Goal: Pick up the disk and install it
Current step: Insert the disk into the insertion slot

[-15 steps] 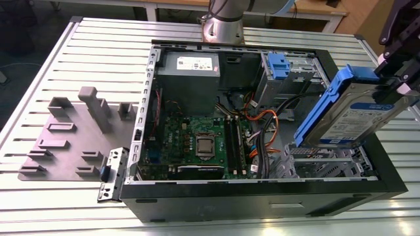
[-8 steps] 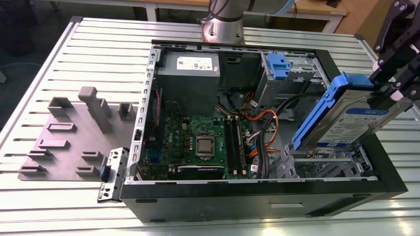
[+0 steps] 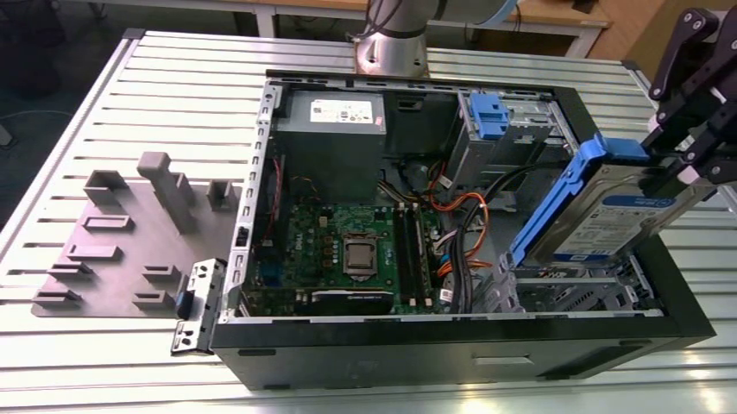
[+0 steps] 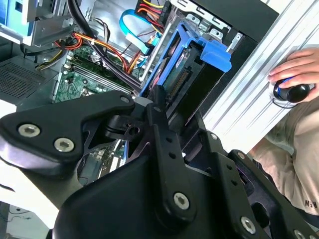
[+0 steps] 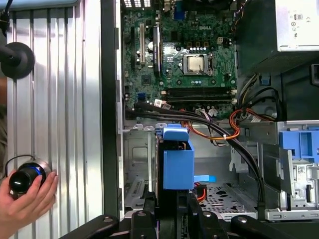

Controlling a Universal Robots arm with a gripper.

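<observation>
Disk [image 5: 178, 160] seen edge-on, with the blue bracket end towards the camera. It is held in the tool [image 5: 172, 214], black fingers pressed against its two flat sides. The disk lies within the outline of the open computer case [image 5: 110, 99].

Beyond the disk: black and orange cables [image 5: 219, 130], then the motherboard [image 5: 164, 59] with its CPU socket [image 5: 195, 63] uncovered.

To one side of the disk, inside the case: blue latch [image 5: 299, 144] on a drive cage, and further off a grey box with a white sticker [image 5: 297, 25].

To the other side of the disk, past the case wall: ribbed metal worktop [image 5: 60, 99], where a person's hand [image 5: 27, 199] grips a black knob [image 5: 22, 180] with a cable.
</observation>
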